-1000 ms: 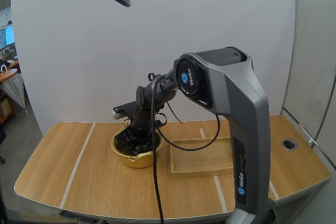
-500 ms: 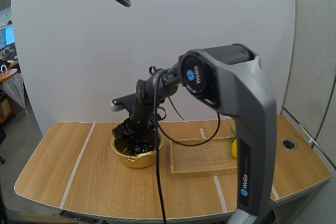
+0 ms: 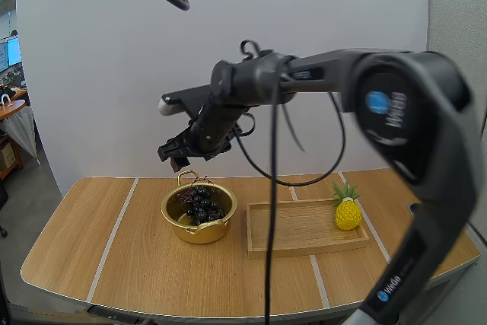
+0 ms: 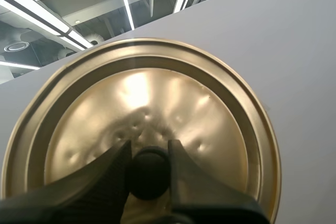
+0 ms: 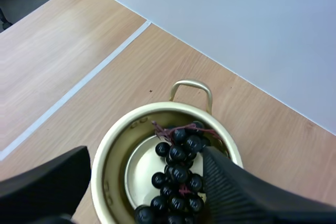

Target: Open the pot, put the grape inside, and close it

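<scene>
My right arm has lifted out of the pot since a moment ago, and its swing has uncovered a toy pineapple that it hid before. Nearest to me, my left gripper is clamped on the black knob of the gold lid, fingers pinching it from both sides, the lid held up and well away from the surface. My right gripper hangs above the pot with its fingers spread apart and nothing between them. Below it the grapes lie inside the pot, heaped toward one side, a reddish stem reaching toward the rim near the handle. So the grape part looks done and closing is what remains. To do it well I should draw the right arm aside first, then bring the lid over level, centre it on the rim and lower it slowly until it seats, watching that the stem does not get caught under the edge. Only then should I let go of the knob. Farther off sit the wooden tray and the pineapple, both clear of the lid's path.
</scene>
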You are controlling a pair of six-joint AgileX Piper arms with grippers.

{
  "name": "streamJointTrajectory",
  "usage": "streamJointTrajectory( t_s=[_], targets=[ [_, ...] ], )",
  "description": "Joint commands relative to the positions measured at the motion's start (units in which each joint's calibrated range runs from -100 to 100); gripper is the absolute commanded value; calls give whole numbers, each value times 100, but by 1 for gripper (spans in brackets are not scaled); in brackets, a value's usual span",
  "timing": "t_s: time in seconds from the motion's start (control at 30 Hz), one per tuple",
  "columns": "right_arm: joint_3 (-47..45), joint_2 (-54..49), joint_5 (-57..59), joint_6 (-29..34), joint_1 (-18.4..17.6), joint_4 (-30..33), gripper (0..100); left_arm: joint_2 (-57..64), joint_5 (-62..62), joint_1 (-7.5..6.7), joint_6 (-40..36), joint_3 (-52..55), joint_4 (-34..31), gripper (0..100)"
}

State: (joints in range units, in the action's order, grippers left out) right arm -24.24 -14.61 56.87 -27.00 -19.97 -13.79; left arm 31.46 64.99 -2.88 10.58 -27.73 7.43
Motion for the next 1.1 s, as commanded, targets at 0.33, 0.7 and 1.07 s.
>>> streamJointTrajectory(
  t_s=[0.33,0.7,1.07],
  targets=[
    [-2200,-3640,864,-13,-6,36,100,28,-204,-12,-30,-35,4,0],
    [-2907,-5986,2129,334,-6,384,100,28,-204,-12,-30,-35,4,0],
    [-3030,-6666,2888,654,-6,759,41,28,-204,-12,-30,-35,4,0]
  ],
)
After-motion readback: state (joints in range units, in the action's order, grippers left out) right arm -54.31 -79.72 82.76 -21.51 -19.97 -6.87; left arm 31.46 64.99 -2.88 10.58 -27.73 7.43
